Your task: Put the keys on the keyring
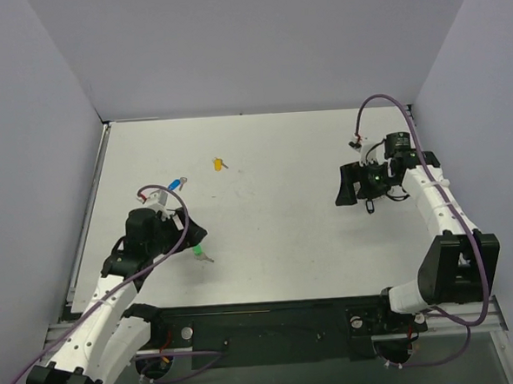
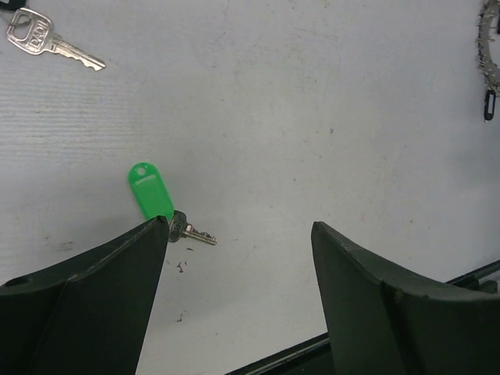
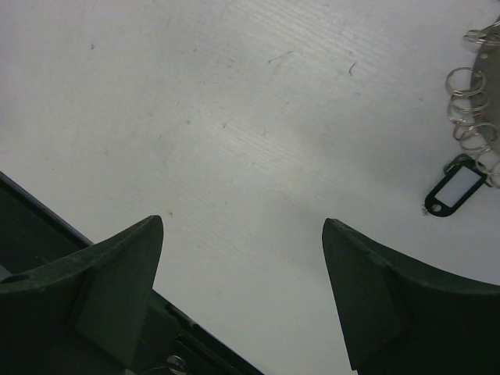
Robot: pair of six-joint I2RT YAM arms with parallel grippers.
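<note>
Pick-up step, I judge: my left tool [image 2: 238, 226], wide and empty, hangs over the green key [image 2: 151, 191] on the bench [image 2: 312, 94], keyring [image 3: 486, 94] and equally wide right tool [image 3: 242, 223] well apart from it; next I must centre and close.

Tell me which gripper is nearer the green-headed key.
Left. The left gripper hangs right over the green-headed key, one finger beside it; the right gripper is far across the table, beside the keyring.
</note>
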